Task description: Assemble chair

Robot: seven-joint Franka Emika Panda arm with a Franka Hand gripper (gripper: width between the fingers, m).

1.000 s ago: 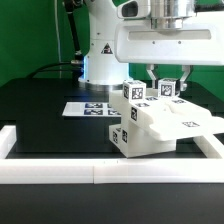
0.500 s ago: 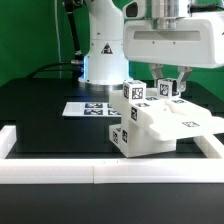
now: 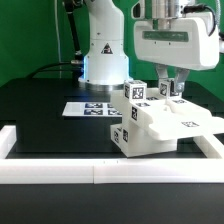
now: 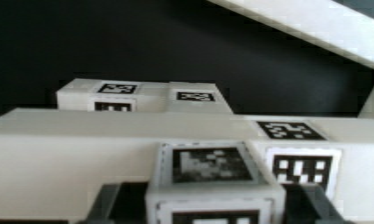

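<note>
On the black table the chair lies tipped over, close up against the white border rail at the front. The gripper hangs right above the far posts, its fingers straddling one tagged post; whether they're squeezing it I can't tell. To the exterior view's left there's plenty of bare tabletop, with only the marker board lying flat there. On the exterior view's right the chair's slab juts toward the frame's edge, so it's tight there.
</note>
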